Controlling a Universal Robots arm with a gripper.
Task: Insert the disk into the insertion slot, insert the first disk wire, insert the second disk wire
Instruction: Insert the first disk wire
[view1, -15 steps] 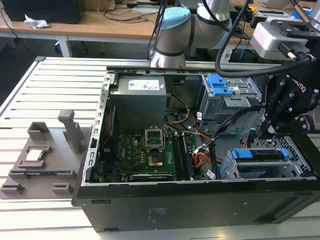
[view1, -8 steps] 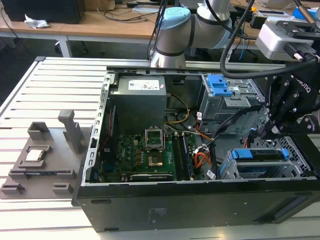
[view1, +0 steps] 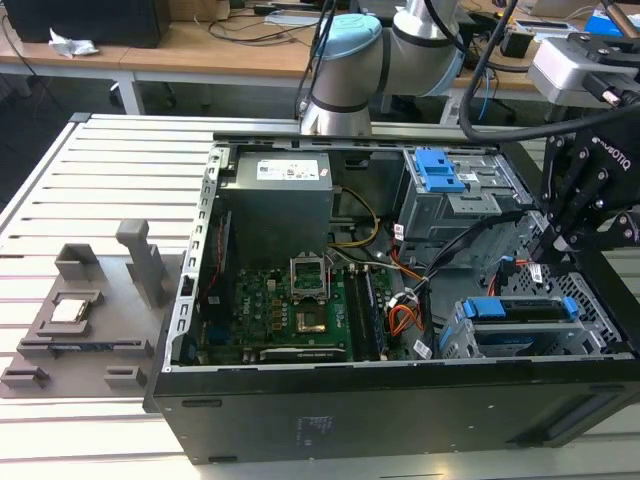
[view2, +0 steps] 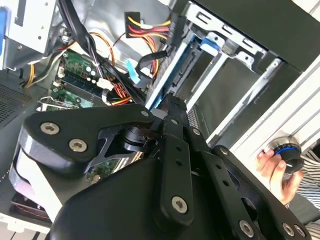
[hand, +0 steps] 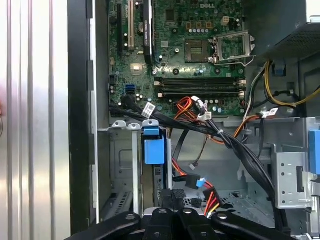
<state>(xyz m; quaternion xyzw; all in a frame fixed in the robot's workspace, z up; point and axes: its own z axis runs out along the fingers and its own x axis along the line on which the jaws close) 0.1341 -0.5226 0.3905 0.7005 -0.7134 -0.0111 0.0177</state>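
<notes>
The disk (view1: 520, 309) in its blue frame already sits in the insertion slot (view1: 455, 338), on the near side of the open computer case (view1: 300, 420), toward the exterior view's right. The black gripper (view1: 556, 238) hangs just above it, among loose wires (hand: 212, 197), closed.

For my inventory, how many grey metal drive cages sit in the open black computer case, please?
2, at the exterior view's right: a taller blue-latched bay behind, a low perforated cage holding the blue-framed disk in front. More may be hidden.
</notes>
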